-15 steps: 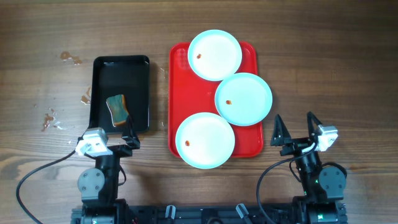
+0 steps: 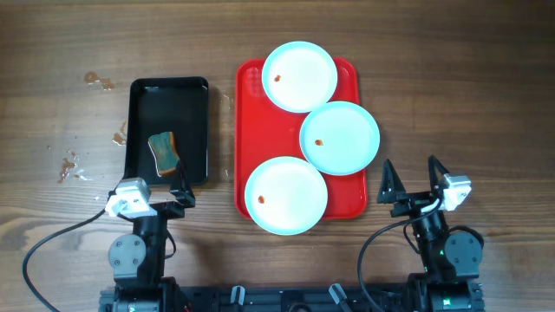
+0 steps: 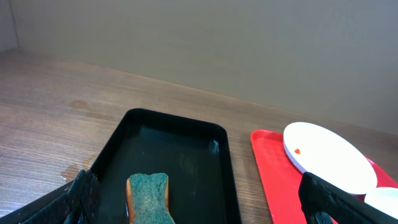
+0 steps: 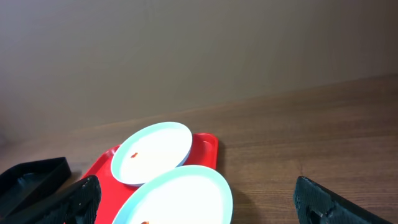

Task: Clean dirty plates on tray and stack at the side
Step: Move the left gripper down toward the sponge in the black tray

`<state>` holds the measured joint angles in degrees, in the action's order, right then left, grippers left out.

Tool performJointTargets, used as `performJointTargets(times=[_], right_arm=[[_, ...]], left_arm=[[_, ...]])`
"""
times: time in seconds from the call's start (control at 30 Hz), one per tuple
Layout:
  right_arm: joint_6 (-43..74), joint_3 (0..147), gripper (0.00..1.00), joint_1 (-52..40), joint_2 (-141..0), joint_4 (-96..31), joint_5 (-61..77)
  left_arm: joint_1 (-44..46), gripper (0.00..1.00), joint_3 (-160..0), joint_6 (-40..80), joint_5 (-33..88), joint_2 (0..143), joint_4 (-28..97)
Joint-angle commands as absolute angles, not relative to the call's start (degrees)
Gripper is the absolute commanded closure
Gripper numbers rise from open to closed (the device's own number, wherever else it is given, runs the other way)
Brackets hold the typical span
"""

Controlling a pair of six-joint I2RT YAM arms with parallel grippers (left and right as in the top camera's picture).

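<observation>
Wooden table [image 2: 486, 69] | we reckon step one: plates [image 2: 339, 137] on tray [image 2: 250, 130] unwiped | left gripper [image 2: 158, 178], right gripper [image 2: 410, 163] agape, empty | next: left needs sponge [image 2: 163, 149], left-centre.

Robot lab bench, staged tabletop setup. Dark brown wood-grain table [image 2: 434, 69], plain blank beige wall [image 3: 249, 43] behind. Black robot arm bases [image 2: 132, 254] fixed at near edge, loose black cables [image 2: 25, 260] trailing. Props only: large flat red plastic tray [image 2: 347, 204] with pale round plates [image 2: 299, 76], small black rectangular tray [image 2: 169, 81] holding green-orange sponge [image 2: 163, 154].
</observation>
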<state>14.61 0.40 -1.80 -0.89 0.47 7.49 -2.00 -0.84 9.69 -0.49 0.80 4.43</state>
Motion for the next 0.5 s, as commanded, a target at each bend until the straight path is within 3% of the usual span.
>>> performJointTargets(times=[0.0, 0.47], right_arm=[[13.6, 0.3, 0.00, -2.1, -0.5, 0.6, 8.1], [13.7, 0.3, 0.00, -2.1, -0.5, 0.6, 8.2]], left_arm=[[-2.3, 0.00, -0.3, 9.4, 0.0, 0.4, 4.1], [-2.3, 0.00, -0.3, 9.4, 4.2, 0.4, 2.9]])
